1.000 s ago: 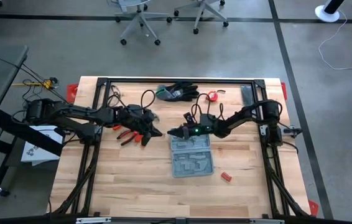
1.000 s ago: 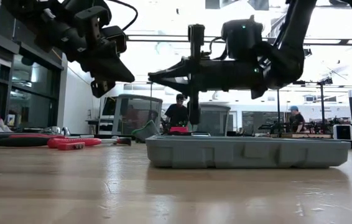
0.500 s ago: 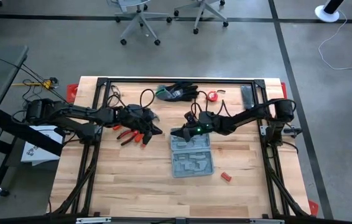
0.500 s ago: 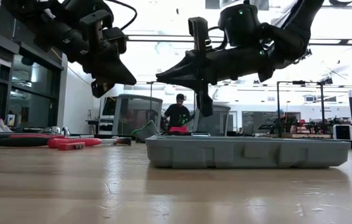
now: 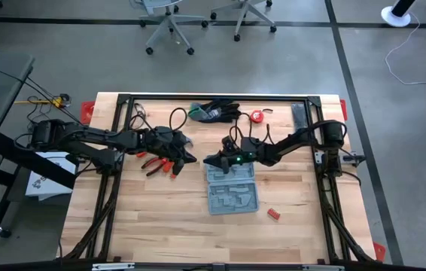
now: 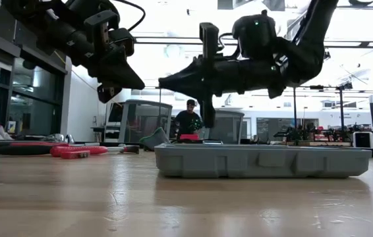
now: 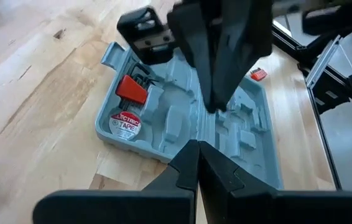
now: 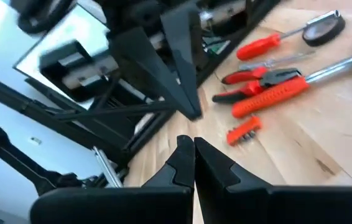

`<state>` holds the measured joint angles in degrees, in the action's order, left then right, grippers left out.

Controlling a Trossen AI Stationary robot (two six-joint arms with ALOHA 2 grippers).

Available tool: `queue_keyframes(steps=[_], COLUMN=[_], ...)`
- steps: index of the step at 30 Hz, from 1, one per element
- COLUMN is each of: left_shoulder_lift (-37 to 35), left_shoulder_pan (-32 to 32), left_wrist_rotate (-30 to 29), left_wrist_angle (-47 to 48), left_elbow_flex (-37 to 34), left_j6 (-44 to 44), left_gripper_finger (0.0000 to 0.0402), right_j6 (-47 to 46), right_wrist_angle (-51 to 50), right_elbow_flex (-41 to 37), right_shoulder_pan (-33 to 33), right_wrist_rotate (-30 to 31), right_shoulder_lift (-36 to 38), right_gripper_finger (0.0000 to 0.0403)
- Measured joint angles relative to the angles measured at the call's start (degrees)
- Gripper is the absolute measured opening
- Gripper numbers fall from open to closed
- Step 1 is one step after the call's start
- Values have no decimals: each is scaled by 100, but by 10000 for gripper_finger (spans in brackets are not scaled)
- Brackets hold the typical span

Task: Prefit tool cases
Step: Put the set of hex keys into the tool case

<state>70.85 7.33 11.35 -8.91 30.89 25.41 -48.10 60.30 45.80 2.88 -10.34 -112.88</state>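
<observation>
Jaws of both grippers were shut, empty. Right gripper [image 5: 207,160], having lifted half a second before, dipped again over far edge of tool case [image 5: 232,188], open on tabletop [image 5: 160,218]. Left gripper [image 5: 192,159] held just beside. Red tool and electric tape already in case; prefitting partly done.

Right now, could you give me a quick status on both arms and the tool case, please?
Left end effector shut, empty, above the pliers. Right end effector shut, empty, hanging over the open tool case. Case flat on the table, nothing blocking.
</observation>
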Motion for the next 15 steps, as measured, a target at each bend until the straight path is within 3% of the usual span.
queue_keyframes(steps=[10,15], left_shoulder_lift=[0,0], left_shoulder_pan=[0,0], left_wrist_rotate=[-2,-3], left_wrist_angle=[4,4], left_elbow_flex=[2,2], left_j6=[-50,-52], left_gripper_finger=[0,0], right_j6=[166,-350], right_wrist_angle=[285,904], right_elbow_flex=[0,15], right_shoulder_pan=[-65,18], right_wrist_rotate=[94,-204], right_shoulder_lift=[-484,-903], right_gripper_finger=[0,0])
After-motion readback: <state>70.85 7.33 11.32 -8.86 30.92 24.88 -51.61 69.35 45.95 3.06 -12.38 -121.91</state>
